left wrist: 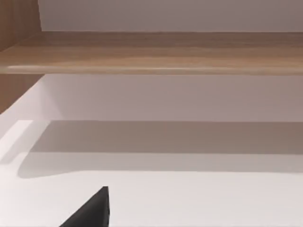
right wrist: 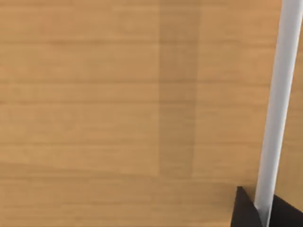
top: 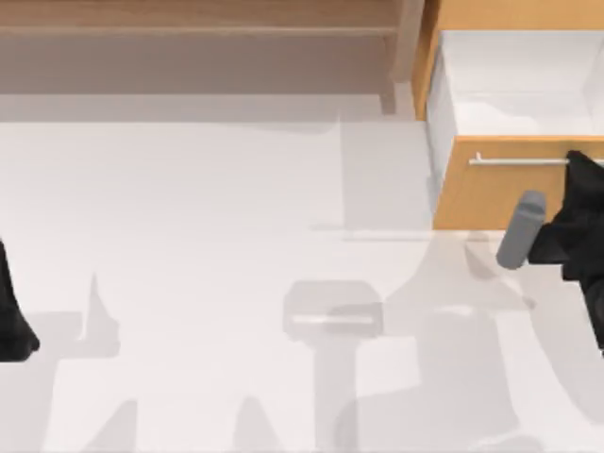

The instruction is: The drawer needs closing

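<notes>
The drawer (top: 510, 193) stands pulled out at the table's far right. Its orange-tan front faces the table's near side and its white inner walls (top: 519, 85) lie open to view. A thin silver bar handle (top: 519, 160) runs across the front. My right gripper (top: 578, 168) is at the right end of that handle. In the right wrist view the wooden front (right wrist: 118, 109) is very close, and the handle (right wrist: 279, 104) passes between two black fingertips (right wrist: 246, 213) that press against it from either side. My left arm (top: 9, 316) stays parked at the table's left edge.
A long brown wooden shelf (top: 198, 28) spans the back left, seen also from the left wrist (left wrist: 151, 52). A grey cylindrical part (top: 521, 229) of the right arm hangs just before the drawer front. White tabletop (top: 236, 236) stretches between the arms.
</notes>
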Robot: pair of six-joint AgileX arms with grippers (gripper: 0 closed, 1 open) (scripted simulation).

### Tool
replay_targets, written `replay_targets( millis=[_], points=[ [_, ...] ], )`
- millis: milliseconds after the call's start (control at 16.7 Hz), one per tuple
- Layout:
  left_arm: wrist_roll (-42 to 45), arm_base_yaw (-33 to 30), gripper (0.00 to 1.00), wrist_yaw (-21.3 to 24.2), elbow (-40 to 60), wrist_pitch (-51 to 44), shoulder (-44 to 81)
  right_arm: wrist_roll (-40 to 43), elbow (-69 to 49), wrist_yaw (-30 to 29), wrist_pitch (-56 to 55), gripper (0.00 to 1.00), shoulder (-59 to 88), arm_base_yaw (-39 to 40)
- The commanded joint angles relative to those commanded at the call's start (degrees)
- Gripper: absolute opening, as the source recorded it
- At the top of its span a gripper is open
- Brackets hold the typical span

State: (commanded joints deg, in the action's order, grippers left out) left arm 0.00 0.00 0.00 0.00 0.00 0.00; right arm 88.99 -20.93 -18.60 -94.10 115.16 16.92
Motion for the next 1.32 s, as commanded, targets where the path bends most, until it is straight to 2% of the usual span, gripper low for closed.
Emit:
replay_targets(
  millis=[420, 840, 1320],
  points=[
    [0.0, 0.0, 1.0, 0.0, 0.0, 0.0, 0.0, 0.0, -10.3, 2.9, 7.4, 0.0, 3.4, -3.0],
    [0.0, 0.0, 1.0, 0.0, 0.0, 0.0, 0.0, -0.1, -11.5, 3.1, 8.2, 0.0, 3.6, -3.0],
    [0.0, 0.0, 1.0, 0.0, 0.0, 0.0, 0.0, 0.0, -24.0, 5.2, 15.7, 0.0, 8.7, -5.3]
  ],
)
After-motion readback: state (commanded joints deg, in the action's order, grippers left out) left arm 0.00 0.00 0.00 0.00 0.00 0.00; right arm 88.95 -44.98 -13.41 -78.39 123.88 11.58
